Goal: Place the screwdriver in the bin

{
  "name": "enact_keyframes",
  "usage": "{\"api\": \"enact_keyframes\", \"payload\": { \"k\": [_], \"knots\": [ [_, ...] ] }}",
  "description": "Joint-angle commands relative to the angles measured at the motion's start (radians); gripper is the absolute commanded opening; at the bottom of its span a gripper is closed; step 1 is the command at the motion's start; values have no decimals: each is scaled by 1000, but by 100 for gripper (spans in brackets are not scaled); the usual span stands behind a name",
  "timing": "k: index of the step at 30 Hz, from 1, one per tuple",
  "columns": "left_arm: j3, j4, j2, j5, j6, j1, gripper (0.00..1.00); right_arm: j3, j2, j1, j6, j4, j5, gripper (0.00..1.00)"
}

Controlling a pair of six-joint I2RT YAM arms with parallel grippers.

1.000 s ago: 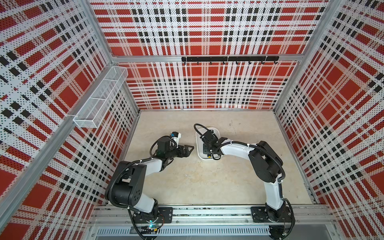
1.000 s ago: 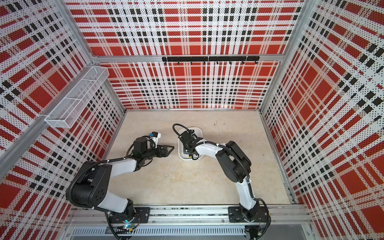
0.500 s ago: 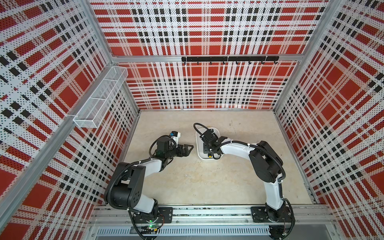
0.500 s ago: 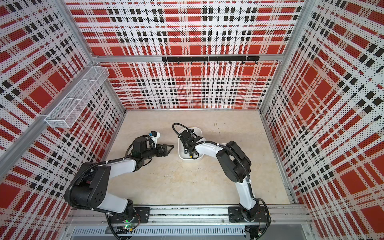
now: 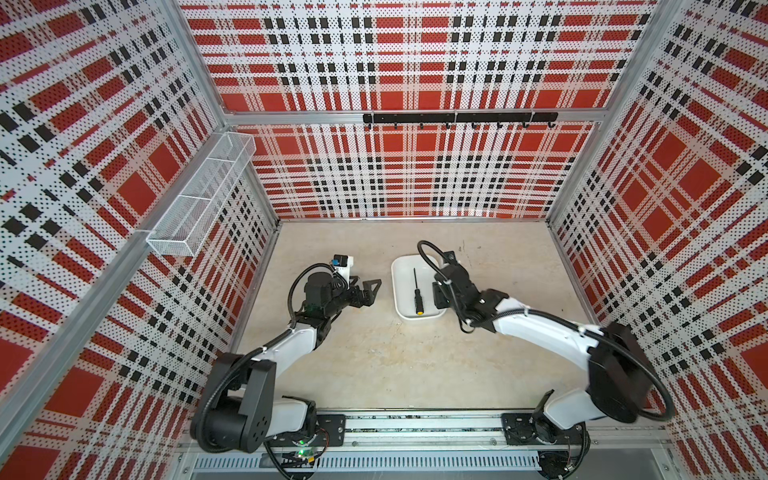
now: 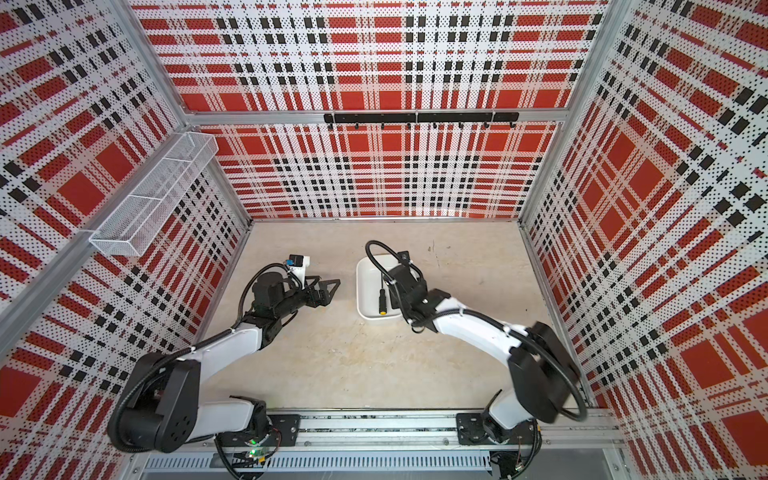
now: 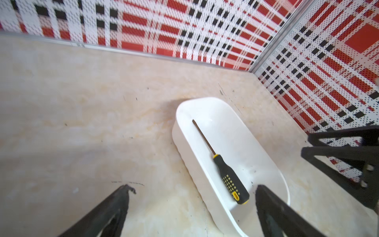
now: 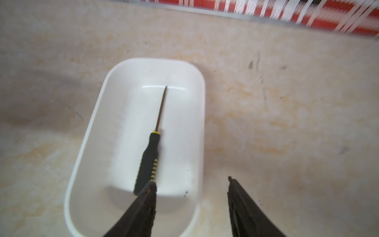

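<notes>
Screwdriver (image 5: 417, 293) lies flat inside the bin (image 5: 402, 270), alone there. In both top views its thin shaft points to 12 o'clock and its yellow end cap to 6 o'clock. The black handle (image 7: 227, 176) with yellow dots rests on the bin's floor, close to the 6 o'clock wall, and the tip (image 8: 165, 88) ends just short of the 12 o'clock wall.

The right claw (image 8: 190, 181) hangs over the bin's 3 o'clock rim with its jaws moderately apart and nothing between them. In the right wrist view one finger (image 8: 147, 197) overlaps the end of the handle; whether they touch I cannot tell.

The left claw (image 5: 370, 291) sits at 9 o'clock of the bin, near it but apart, low over the table (image 5: 374, 365). Its jaws stand wide and hold nothing. In the left wrist view only its right finger overlaps the near end of the bin (image 7: 242, 143).

The bin stands on the table a little toward 12 o'clock from the middle. A white wire basket (image 5: 199, 199) hangs on the side wall at 10 o'clock. A black rail (image 5: 457, 118) of hooks runs along the back wall at 12 o'clock.
</notes>
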Motion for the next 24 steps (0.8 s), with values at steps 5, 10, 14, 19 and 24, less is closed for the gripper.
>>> {"api": "enact_keyframes", "payload": {
  "k": [5, 10, 14, 19, 24],
  "knots": [
    [-157, 237, -185, -223, 102, -3, 98, -480, -450, -83, -363, 613, 232, 63],
    [-264, 411, -256, -315, 147, 14, 98, -720, -665, -215, -441, 876, 243, 66],
    [-334, 532, -267, -352, 173, 45, 98, -860, -715, -326, -459, 1040, 239, 65],
    [-428, 732, -238, -469, 184, 80, 98, -956, -646, -445, -405, 1195, 151, 65],
    [-478, 917, -135, -549, 151, 137, 98, -980, -477, -509, -381, 1354, 114, 66]
  ]
}}
